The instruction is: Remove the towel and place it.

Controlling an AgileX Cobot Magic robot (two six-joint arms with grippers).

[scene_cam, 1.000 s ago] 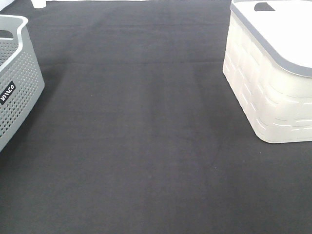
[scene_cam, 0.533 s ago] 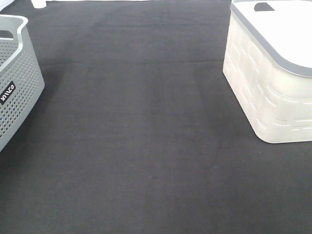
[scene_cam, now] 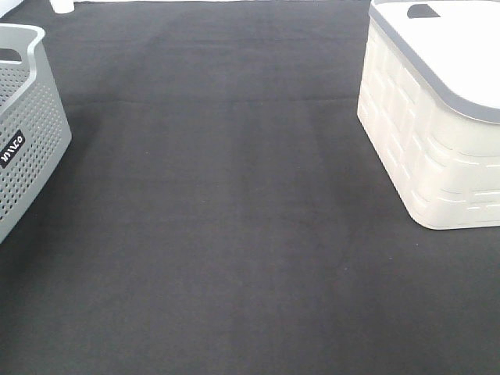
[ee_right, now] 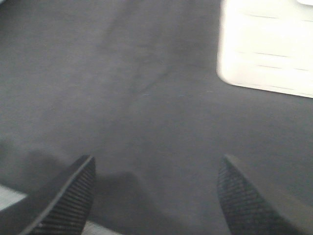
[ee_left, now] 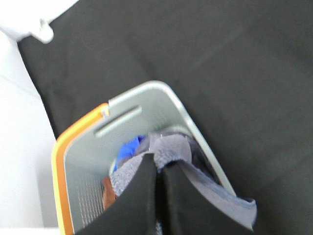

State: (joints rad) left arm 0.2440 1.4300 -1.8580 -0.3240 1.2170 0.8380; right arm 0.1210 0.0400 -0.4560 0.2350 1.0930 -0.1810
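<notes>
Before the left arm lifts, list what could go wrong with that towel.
1. The left gripper seems to pinch only a small fold of the towel, so the cloth might slip free.
2. One edge of the towel hangs over the rim of the grey basket; it could snag there and drag the basket.
3. A blue item lies against the towel and may come out with it.
</notes>
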